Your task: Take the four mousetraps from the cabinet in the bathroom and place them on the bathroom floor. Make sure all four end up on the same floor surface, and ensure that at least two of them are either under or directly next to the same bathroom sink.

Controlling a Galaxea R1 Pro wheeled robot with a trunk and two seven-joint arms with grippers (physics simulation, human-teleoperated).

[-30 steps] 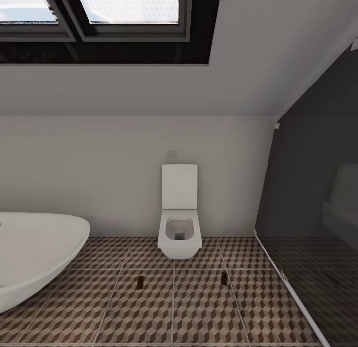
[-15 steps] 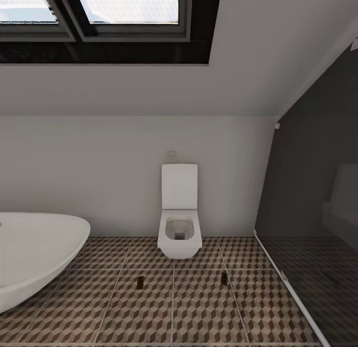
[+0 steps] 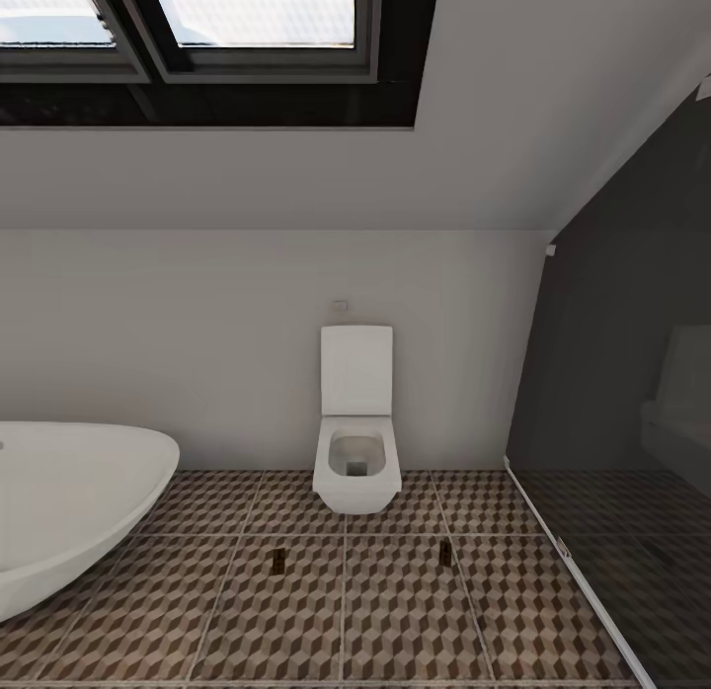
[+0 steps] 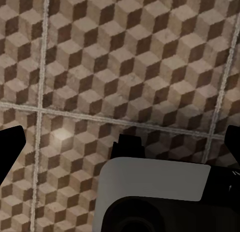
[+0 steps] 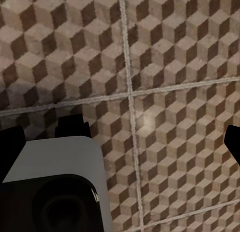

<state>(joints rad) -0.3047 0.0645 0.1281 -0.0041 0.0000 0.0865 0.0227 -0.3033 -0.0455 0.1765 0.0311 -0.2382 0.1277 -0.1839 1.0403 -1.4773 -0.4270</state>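
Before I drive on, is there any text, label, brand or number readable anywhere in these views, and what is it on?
None: no readable text in any view.
The toilet and bathtub are plain white, unbranded.
The small wall plate above the toilet is too small to tell whether it bears any mark.
The two dark mousetraps on the bathroom floor are too small to show printing.

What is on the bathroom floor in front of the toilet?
Two small dark mousetraps lie flat on the bathroom floor in front of the toilet: one toward the bathtub, one toward the dark glass partition. The floor under the tub is hidden.
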